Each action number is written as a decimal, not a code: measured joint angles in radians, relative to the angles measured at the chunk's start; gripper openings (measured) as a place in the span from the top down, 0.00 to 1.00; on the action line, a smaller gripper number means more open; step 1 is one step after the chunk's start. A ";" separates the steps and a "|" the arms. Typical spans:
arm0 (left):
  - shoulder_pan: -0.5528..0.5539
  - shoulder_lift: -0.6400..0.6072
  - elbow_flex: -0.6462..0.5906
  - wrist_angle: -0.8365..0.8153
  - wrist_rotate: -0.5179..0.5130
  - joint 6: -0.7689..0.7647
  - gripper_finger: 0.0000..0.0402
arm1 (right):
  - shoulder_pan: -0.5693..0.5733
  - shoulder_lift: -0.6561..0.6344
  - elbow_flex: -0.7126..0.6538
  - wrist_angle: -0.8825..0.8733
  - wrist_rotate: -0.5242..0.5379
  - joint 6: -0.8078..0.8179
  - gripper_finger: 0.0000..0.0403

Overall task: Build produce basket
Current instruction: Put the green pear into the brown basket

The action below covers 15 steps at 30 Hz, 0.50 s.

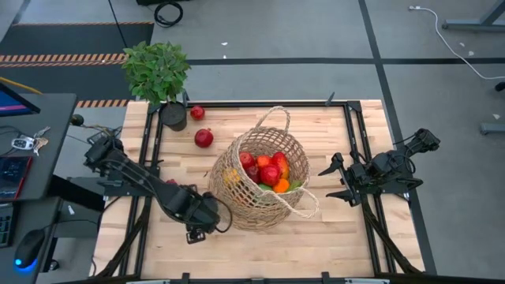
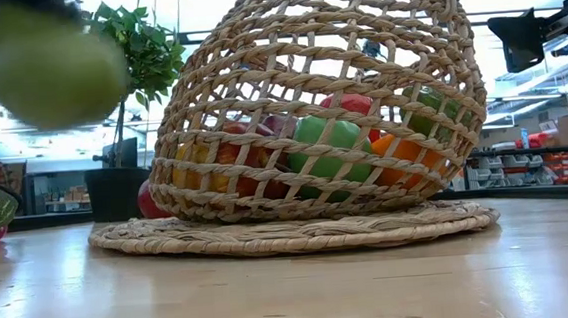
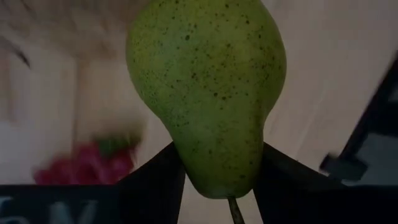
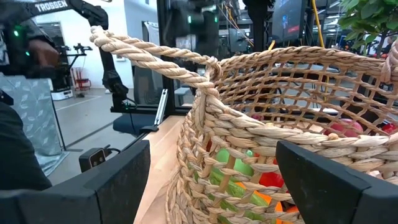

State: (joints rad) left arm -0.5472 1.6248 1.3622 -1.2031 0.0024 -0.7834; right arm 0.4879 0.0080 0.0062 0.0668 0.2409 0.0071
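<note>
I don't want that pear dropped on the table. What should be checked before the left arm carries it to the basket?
1. Left gripper shut on the green pear: ok.
2. Pear lifted off the table: ok in the low view.
3. Wicker basket mouth reachable: cannot tell; it lies tipped toward the right gripper.
4. Room among the fruit inside: ok.
5. Right gripper open, clear of the rim: ok.

Even, bright overhead light falls on the pale wooden slatted table [image 1: 316,244], with only soft shadows. At table height, the ceiling lights behind the tan open-weave wicker basket [image 2: 320,106] glare white, and a speckled green pear [image 2: 52,65] is blurred (too close to focus).
</note>
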 joint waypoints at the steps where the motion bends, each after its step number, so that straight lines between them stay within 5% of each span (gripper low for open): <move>1: 0.000 -0.007 0.028 -0.001 -0.028 0.015 0.61 | 0.000 0.000 0.000 0.000 0.000 0.000 0.13; 15: 0.118 -0.122 0.426 -0.044 -0.360 0.141 0.61 | 0.000 0.000 0.000 0.010 0.000 0.000 0.13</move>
State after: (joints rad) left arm -0.4291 1.5030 1.7881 -1.2476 -0.3580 -0.6427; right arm 0.4879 0.0078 0.0060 0.0764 0.2409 0.0071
